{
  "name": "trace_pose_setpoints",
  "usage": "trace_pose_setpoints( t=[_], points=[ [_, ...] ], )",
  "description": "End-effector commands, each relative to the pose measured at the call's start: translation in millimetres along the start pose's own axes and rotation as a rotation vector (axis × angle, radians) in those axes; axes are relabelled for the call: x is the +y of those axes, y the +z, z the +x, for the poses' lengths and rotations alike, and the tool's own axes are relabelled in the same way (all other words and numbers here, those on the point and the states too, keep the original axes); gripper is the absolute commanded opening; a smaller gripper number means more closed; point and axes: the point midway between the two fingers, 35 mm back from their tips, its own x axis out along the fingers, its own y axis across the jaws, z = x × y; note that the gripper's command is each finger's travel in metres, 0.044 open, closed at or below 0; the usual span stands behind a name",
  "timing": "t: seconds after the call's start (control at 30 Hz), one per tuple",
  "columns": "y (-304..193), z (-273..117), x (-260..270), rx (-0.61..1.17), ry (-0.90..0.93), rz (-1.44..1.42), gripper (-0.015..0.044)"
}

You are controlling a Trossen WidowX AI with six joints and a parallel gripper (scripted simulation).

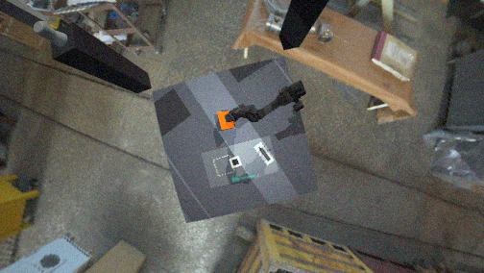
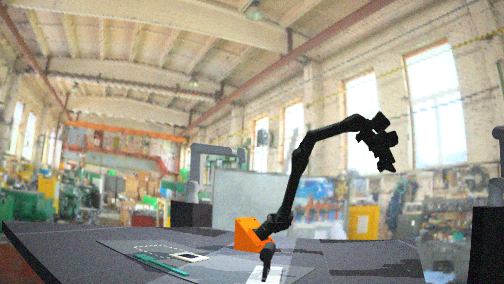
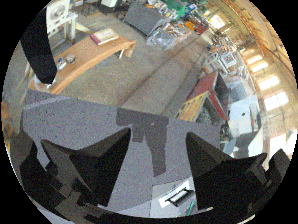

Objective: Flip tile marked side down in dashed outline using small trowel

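Observation:
The tile (image 1: 235,161) (image 2: 189,256) lies flat on the mat (image 1: 216,182) (image 2: 115,246), its dark square facing up, at the right edge of the dashed outline (image 1: 214,167). A slim teal tool (image 1: 240,179) (image 2: 150,261) (image 3: 189,208) lies on the mat beside the tile. A white rectangular plate with a raised black bar (image 1: 264,153) (image 2: 265,267) (image 3: 181,196) is at the mat's right part. I cannot tell for sure which of these two is the trowel. My gripper (image 2: 386,169) (image 3: 159,134) is open and empty, high above the table and away from the mat.
The orange arm base (image 1: 226,120) (image 2: 247,235) stands on the grey table (image 1: 192,202) (image 2: 360,260) (image 3: 70,117), behind the mat. Dark pillar-like shapes (image 1: 101,67) (image 2: 485,245) stand beyond the table. A brown bench (image 1: 336,67) (image 3: 90,55) is also beyond it.

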Motion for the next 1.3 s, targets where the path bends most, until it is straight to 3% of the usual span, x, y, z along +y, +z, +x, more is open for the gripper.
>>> trace_pose_setpoints(
  t=[0.0,0.67,1.27],
  points=[
    [-6,17,18,0.057,-0.001,-0.070,0.0270],
    [-66,107,32,0.379,-0.035,-0.147,0.0270],
    [-151,166,-12,0.678,-0.035,-0.047,0.0270]
  ],
)
